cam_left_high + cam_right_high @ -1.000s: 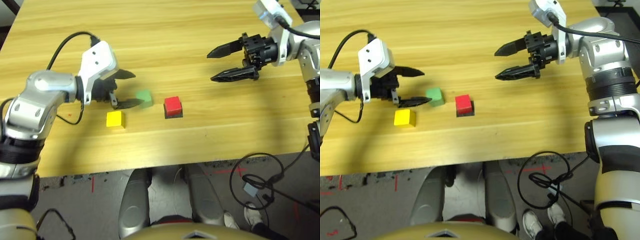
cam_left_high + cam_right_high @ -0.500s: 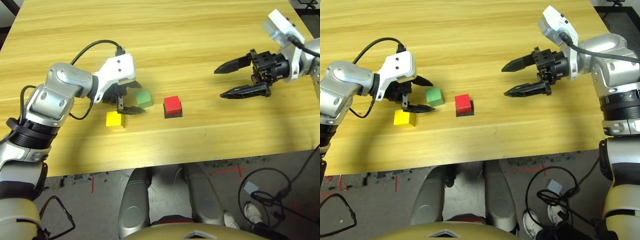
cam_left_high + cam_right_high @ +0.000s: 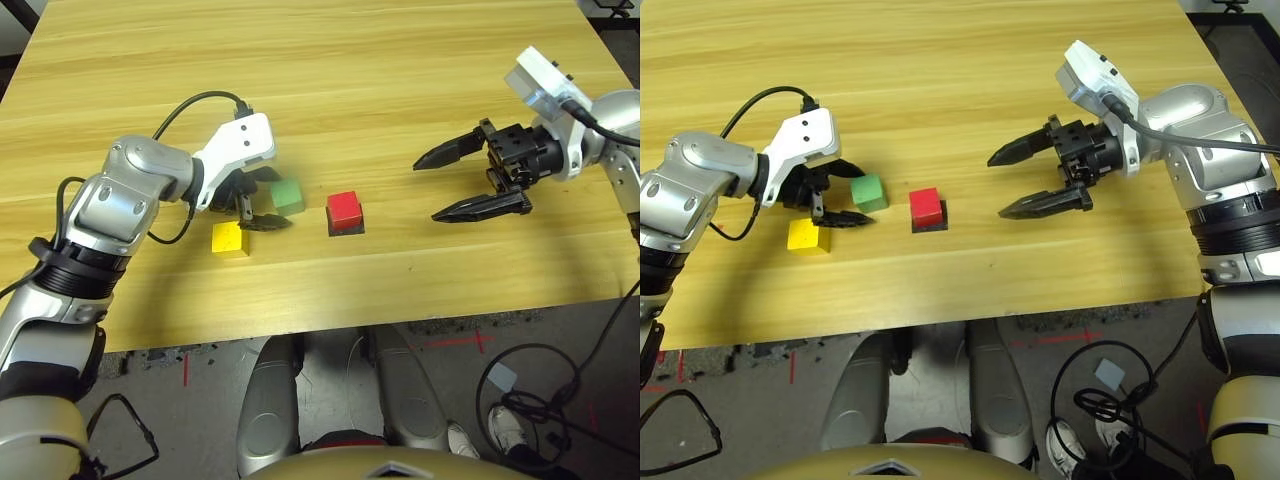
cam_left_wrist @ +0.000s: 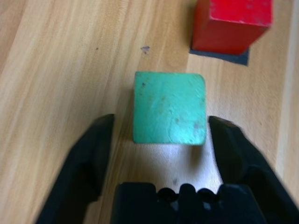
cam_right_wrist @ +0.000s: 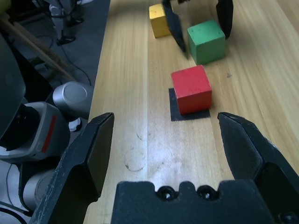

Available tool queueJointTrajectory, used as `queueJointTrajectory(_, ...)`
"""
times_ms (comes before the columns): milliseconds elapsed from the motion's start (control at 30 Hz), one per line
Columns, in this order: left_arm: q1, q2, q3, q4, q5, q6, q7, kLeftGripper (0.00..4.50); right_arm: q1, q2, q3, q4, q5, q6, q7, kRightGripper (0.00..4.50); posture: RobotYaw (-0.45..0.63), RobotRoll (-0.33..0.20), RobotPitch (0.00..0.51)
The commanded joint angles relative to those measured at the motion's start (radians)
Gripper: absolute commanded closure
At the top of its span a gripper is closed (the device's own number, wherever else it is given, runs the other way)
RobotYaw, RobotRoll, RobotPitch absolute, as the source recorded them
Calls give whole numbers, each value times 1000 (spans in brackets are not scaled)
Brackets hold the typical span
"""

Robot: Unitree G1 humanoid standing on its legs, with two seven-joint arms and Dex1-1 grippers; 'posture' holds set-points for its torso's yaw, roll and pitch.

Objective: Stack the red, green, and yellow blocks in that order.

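On the wooden worktop (image 3: 400,120), right tool (image 3: 468,182) hangs at three o'clock, fingers spread wide. Left tool (image 3: 268,198) straddles the green block (image 3: 287,196), fingers apart, not clamped. Red block (image 3: 345,209) sits on a black patch (image 3: 347,230); yellow block (image 3: 228,237) at seven o'clock of green.

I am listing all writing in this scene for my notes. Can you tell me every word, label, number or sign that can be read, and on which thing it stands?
None: no word, number or sign can be read.
The red block, green block and yellow block have plain faces.
The table shows bare wood grain.
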Motion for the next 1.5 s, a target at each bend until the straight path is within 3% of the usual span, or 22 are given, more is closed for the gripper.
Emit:
queueJointTrajectory(33,-13,0,0,-43,1,59,10,1838,-6,-2,10,-1,-1,-9,7,0,179,-1,338)
queueJointTrajectory(100,-34,8,-5,-79,-4,106,6,2449,-6,1,7,5,-6,-12,7,0,185,5,333)
queueJointTrajectory(400,-275,47,-24,-221,-61,335,-41,2442,15,-5,6,20,-24,-32,7,0,210,39,323)
queueJointTrajectory(533,-355,2,-29,-286,-132,519,-14,2442,28,4,2,22,-38,-39,7,0,216,54,326)
queueJointTrajectory(700,-389,-48,-49,-312,-173,624,47,2442,36,16,-5,17,-48,-36,7,0,213,60,330)
queueJointTrajectory(967,-389,-93,-82,-309,-213,660,119,2442,55,30,-25,-6,-59,-20,7,0,193,66,326)
queueJointTrajectory(1500,-311,-108,-154,-294,-229,579,184,2442,61,43,-54,-33,-78,22,6,0,163,53,340)
